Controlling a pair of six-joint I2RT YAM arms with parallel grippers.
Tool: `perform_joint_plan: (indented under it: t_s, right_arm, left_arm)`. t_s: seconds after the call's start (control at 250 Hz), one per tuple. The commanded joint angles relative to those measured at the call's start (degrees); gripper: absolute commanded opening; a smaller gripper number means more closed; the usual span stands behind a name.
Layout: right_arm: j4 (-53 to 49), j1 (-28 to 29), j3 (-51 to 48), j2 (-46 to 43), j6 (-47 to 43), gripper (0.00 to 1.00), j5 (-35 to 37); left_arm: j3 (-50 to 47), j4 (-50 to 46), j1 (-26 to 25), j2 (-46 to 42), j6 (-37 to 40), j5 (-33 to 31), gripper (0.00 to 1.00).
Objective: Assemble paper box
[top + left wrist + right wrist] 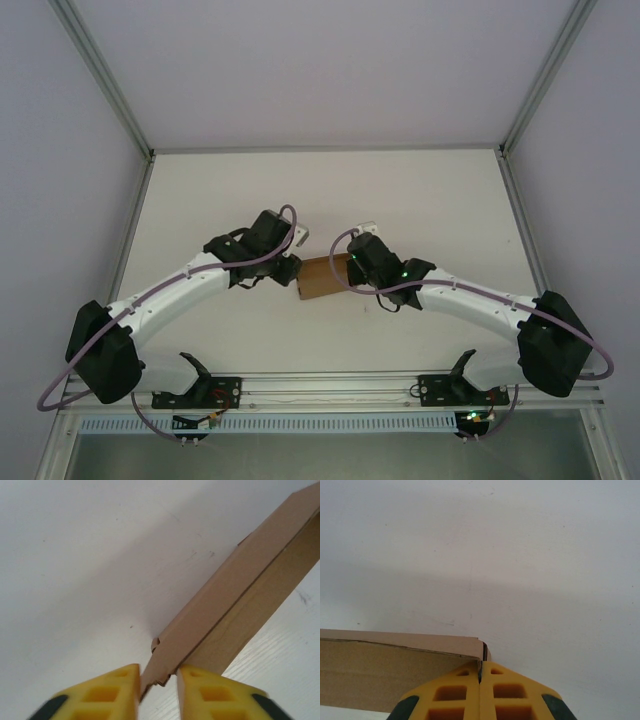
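Note:
The paper box (320, 279) is plain brown cardboard held up above mid-table between the two arms. My left gripper (296, 276) is at its left end. In the left wrist view its yellow jaws (159, 679) stand a narrow gap apart, astride a ragged corner flap of the box (225, 605); the cardboard leans against both fingers and bare table shows between them. My right gripper (350, 270) is at the box's right end. In the right wrist view its jaws (480, 669) are pressed together on the thin edge of the box's end wall (385, 675).
White table (320, 190) stretches behind the box, enclosed by pale walls and metal frame posts (520, 120). Purple cables loop over both arms. A rail with black mounts (330, 385) runs along the near edge.

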Motion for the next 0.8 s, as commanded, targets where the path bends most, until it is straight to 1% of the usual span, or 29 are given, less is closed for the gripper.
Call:
perform_joint_plan:
  t_s: [0.0, 0.256, 0.319, 0.427, 0.663, 0.743, 0.795]
  right_arm:
    - [-6.4, 0.7, -0.7, 1.7, 0.0, 0.00, -3.7]
    - [-6.3, 0.8, -1.2, 0.9, 0.7, 0.00, -2.9]
    - [-6.0, 1.0, -1.3, 1.0, 0.9, 0.00, -2.9]
    - [-6.2, 1.5, -1.0, 1.3, 1.6, 0.00, -2.1]
    - [-6.5, 3.2, -1.4, 0.2, 4.1, 0.00, 1.1]
    - [-7.0, 3.8, -1.4, 0.5, 4.9, 0.00, 2.7]
    - [-7.0, 4.3, -1.4, 0.7, 5.4, 0.00, 3.2]
  left_arm:
    - [1.1, -0.8, 0.2, -0.5, -3.2, 0.7, 0.15]
    - [0.2, 0.2, -0.6, -0.4, -9.5, -2.5, 0.00]
    - [0.0, 0.5, -1.2, -0.2, -11.3, -2.6, 0.00]
    - [0.1, 0.1, -2.8, 0.1, -14.7, -4.6, 0.00]
    - [2.8, -2.6, -3.8, 1.8, -26.5, -4.1, 0.00]
    - [3.8, -3.8, -3.8, 2.2, -31.2, -5.8, 0.00]
    - [4.5, -4.3, -3.8, 2.8, -33.5, -5.9, 0.00]
